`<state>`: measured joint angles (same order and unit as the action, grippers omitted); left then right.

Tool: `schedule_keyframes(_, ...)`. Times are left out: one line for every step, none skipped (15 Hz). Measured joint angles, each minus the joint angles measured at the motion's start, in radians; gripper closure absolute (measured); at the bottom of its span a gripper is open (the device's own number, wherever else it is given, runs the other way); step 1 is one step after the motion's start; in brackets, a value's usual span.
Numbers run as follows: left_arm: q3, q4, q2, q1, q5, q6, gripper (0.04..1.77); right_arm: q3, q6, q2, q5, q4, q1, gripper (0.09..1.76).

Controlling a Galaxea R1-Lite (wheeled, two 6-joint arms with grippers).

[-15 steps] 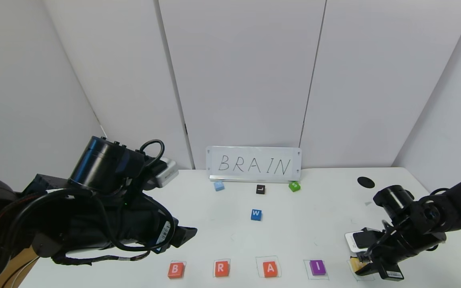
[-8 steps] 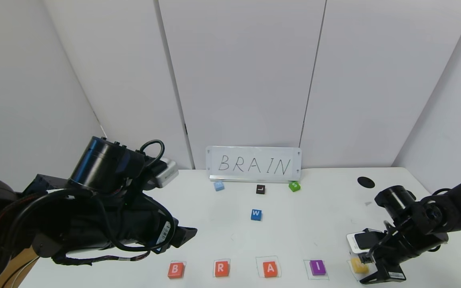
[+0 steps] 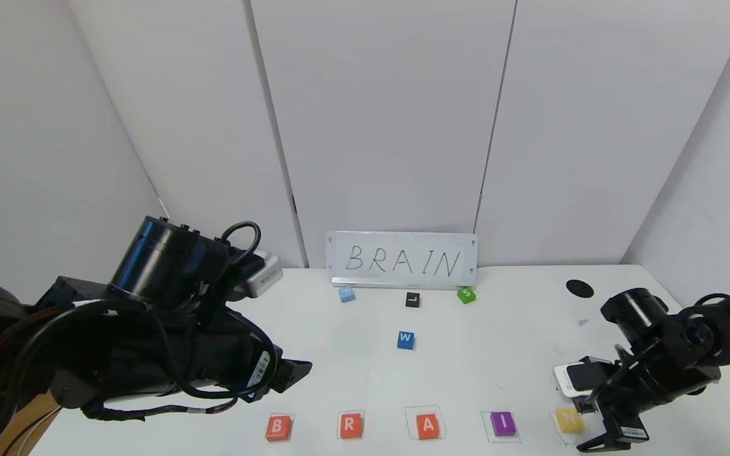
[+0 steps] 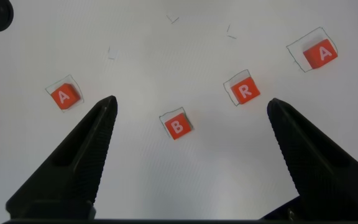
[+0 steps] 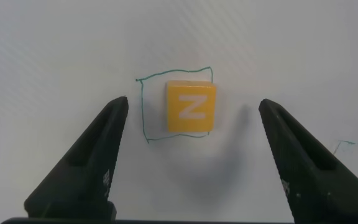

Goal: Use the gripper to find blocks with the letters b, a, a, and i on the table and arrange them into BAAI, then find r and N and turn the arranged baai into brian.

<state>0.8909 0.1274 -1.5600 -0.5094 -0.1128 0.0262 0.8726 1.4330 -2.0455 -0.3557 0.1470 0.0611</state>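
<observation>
Table (image 3: 466, 354): we see a white top with five green hand-drawn squares along its near edge and a sign (image 3: 401, 260) reading BRAIN at its far edge.
Left gripper (image 3: 289, 373): we find it parked above the near-left part of the table, fingers spread fully apart, holding nothing.
Right gripper (image 3: 599, 427): we find it at the near-right corner, just above the yellow block. Its fingers were shut on that block a second ago; they now stand wide on either side, touching nothing.
Row of blocks: along the near edge we read B (image 3: 278, 427), R (image 3: 351, 425), A (image 3: 428, 425), I (image 3: 502, 423), each inside its square.
Yellow block N (image 3: 569, 420): it lies flat in the last square, at the near-right end of the row, slightly toward one side of the outline in the right wrist view (image 5: 191, 107).
Spare A (image 4: 63, 97): visible only in the left wrist view, apart from the row.
Change: the N has just been set down and released.
Meaning: we judge the row now matches the sign. What remains is to lift the right arm clear without nudging the N.
</observation>
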Motion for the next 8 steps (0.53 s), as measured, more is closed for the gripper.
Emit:
schedule_keyframes(0.000, 0.000, 0.001, 0.000, 0.000, 0.000, 0.09, -0.007, -0.013, 0.017, 0.000, 0.000, 0.002, 0.31)
schedule_keyframes(0.000, 0.000, 0.001, 0.001, 0.000, 0.000, 0.09, -0.012, -0.025, 0.032, -0.001, 0.000, 0.004, 0.29)
schedule_keyframes(0.000, 0.000, 0.001, 0.001, 0.001, 0.000, 0.09, -0.018, -0.041, 0.050, -0.003, -0.001, 0.004, 0.27)
schedule_keyframes(0.001, -0.001, 0.000, 0.003, 0.003, -0.001, 0.09, -0.025, -0.076, 0.072, -0.005, -0.002, 0.004, 0.25)
schedule_keyframes(0.003, -0.001, 0.000, 0.005, 0.004, -0.002, 0.09, -0.030, -0.146, 0.094, -0.007, -0.005, 0.004, 0.24)
schedule_keyframes(0.003, -0.001, -0.001, 0.005, 0.008, -0.002, 0.09, -0.032, -0.215, 0.114, -0.007, -0.008, 0.004, 0.23)
schedule_keyframes(0.003, -0.001, -0.003, 0.006, 0.011, -0.003, 0.09, -0.030, -0.298, 0.137, -0.008, -0.010, 0.003, 0.22)
schedule_keyframes(0.002, -0.002, -0.005, 0.005, 0.011, -0.004, 0.09, -0.027, -0.364, 0.158, -0.007, -0.011, -0.003, 0.21)
